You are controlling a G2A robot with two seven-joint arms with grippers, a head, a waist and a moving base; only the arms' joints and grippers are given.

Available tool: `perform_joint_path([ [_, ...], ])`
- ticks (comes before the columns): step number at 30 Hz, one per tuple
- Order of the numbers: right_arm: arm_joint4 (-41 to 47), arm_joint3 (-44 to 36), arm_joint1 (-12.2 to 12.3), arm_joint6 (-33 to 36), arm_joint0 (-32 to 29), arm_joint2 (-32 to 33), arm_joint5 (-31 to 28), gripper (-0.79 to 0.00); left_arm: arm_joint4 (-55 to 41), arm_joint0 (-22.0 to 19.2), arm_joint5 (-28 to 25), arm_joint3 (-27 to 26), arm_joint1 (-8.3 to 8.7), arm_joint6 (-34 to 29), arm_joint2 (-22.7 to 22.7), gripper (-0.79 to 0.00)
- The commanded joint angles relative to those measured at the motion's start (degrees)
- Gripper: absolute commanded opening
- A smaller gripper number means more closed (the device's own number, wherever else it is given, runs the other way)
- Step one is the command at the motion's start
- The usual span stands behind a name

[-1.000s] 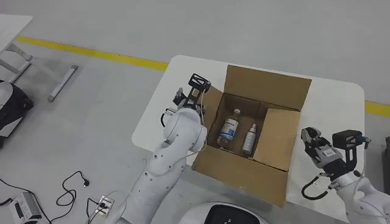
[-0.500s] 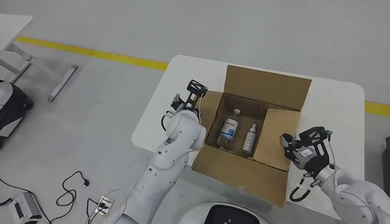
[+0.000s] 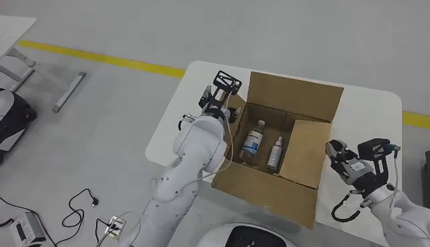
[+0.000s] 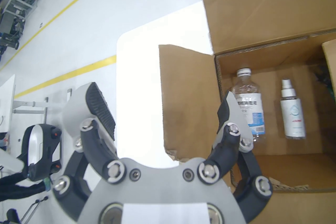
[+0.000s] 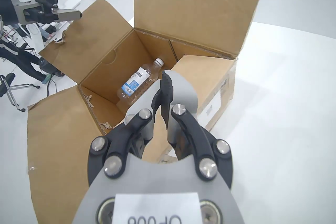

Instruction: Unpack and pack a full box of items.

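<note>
The open cardboard box [image 3: 295, 92] stands mid-table with its flaps spread. A clear water bottle [image 3: 253, 141] and a white spray bottle [image 3: 275, 153] lie side by side on its floor. My left gripper [image 3: 227, 80] hangs open over the box's left flap, which shows between its jaws in the left wrist view [image 4: 162, 104], with the water bottle [image 4: 249, 107] and spray bottle [image 4: 292, 112] beyond. My right gripper [image 3: 337, 152] is shut and empty, just outside the box's right flap. From its wrist view [image 5: 166, 83] I look down at the water bottle [image 5: 139, 79].
The white table [image 3: 181, 126] has bare surface left of the box and to its right [image 5: 288, 78]. The tall back flap [image 5: 194, 7] stands upright. Another white table [image 3: 13, 29] stands far left on the floor, with cables [image 3: 80, 207] lying on the floor by the robot.
My right gripper swung in toward the box's right flap, then drew back out to the right. My left gripper rose and shifted slightly toward the box's far-left corner.
</note>
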Motion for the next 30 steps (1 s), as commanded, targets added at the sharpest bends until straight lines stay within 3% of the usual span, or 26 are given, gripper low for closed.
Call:
perform_joint_path([
  [1,0.35,-0.69,0.15,-0.09,-0.91,1.37,0.06,-0.785,-5.87,0.02,-1.17,-1.63,-0.23,0.18,0.52,0.0],
  [7,1.58,-2.36,0.59,-0.65,-4.46,6.0,0.49,-0.785,-23.37,-1.65,-7.13,-1.04,-0.72,-1.53,2.74,0.0],
  [12,2.36,-3.27,0.96,-1.38,-7.75,10.02,-0.35,-0.785,-34.71,-3.63,-7.9,4.95,-1.27,-3.53,6.06,0.0],
  [18,-2.76,-2.83,1.31,-5.08,-10.89,12.7,-3.28,-0.785,-47.9,-6.15,-6.12,12.49,-1.82,-6.45,8.09,0.0],
  [30,-3.53,-3.39,1.3,-8.32,-13.45,14.12,-3.9,-0.785,-49.97,-5.19,-5.43,13.78,-1.81,-5.2,8.12,0.0],
])
